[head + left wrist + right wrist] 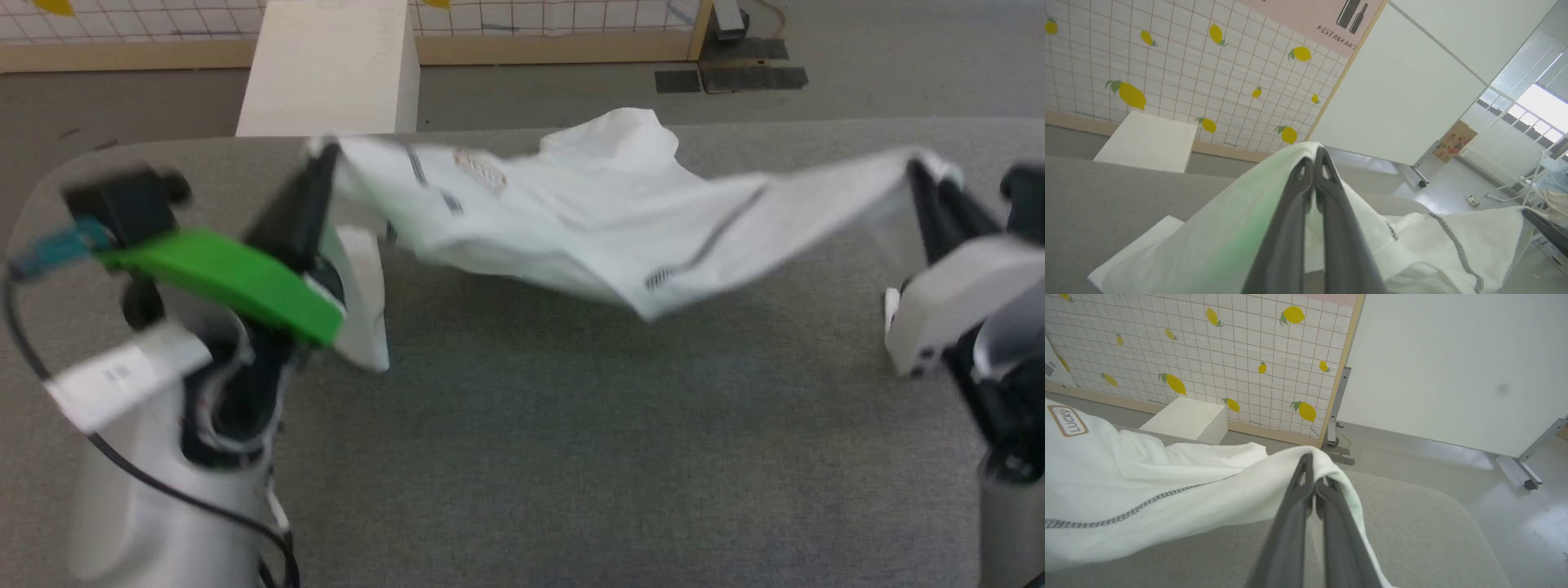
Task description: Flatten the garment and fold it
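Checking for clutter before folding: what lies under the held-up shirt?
Under the garment, gripped by the left hand and right hand, grey table shows near its front edge. Whatever lies beneath its sagging middle is covered.

A grey tabletop (522, 457) with rounded corners is seen. Beyond its far edge, toward the left corner, a white block (331, 65) is set on the floor. Behind it a grid-tiled wall (1180, 61) printed with lemons is shown, topped by a pink "RESTAURANT" sign (1310, 12). A white partition (1400, 94) on casters is placed beside the wall.
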{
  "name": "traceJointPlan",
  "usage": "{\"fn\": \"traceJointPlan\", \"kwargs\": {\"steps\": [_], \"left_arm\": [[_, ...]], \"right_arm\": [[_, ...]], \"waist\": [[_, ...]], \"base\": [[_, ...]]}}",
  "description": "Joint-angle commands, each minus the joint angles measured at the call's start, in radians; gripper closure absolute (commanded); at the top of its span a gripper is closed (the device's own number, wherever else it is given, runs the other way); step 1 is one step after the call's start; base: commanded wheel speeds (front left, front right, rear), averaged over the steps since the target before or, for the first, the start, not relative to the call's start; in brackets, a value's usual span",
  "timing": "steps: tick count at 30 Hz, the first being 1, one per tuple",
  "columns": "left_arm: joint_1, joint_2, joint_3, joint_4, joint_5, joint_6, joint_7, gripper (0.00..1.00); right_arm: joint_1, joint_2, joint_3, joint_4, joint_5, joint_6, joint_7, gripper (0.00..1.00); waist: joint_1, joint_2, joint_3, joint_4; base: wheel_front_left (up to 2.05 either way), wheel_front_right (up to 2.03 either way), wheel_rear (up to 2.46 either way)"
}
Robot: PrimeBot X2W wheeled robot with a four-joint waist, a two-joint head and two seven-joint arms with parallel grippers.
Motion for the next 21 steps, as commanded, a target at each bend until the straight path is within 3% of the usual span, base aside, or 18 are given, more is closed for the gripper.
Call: {"fn": "traceJointPlan", "kwargs": {"steps": [1,5,11,17,21], "left_arm": [[-0.074,0.009,0.014,-0.029,-0.019,0.018,0.025,1.00],[-0.271,0.007,0.049,-0.073,-0.055,0.076,0.087,1.00],[-0.582,0.017,0.088,0.019,-0.055,0.148,0.120,1.00],[-0.839,0.066,0.101,0.161,0.010,0.187,0.098,1.00],[-0.978,0.084,0.124,0.220,0.042,0.225,0.062,1.00]], "right_arm": [[-0.071,-0.039,0.022,-0.015,-0.004,-0.002,0.026,1.00],[-0.282,-0.160,0.082,0.002,-0.008,-0.002,0.085,1.00],[-0.620,-0.262,0.139,0.126,0.002,-0.002,0.126,1.00],[-0.895,-0.299,0.195,0.295,-0.029,-0.002,0.089,1.00],[-1.060,-0.285,0.197,0.401,-0.067,-0.002,0.011,1.00]], "waist": [[0.0000,-0.0001,0.024,-0.016],[0.0000,-0.0001,0.081,-0.036],[0.0000,-0.0001,0.208,-0.061],[0.0000,-0.0001,0.343,-0.087],[0.0000,-0.0001,0.426,-0.104]], "base": [[0.00,0.00,0.00],[0.00,0.00,0.00],[0.00,0.00,0.00],[0.00,0.00,0.00],[0.00,0.00,0.00]]}}
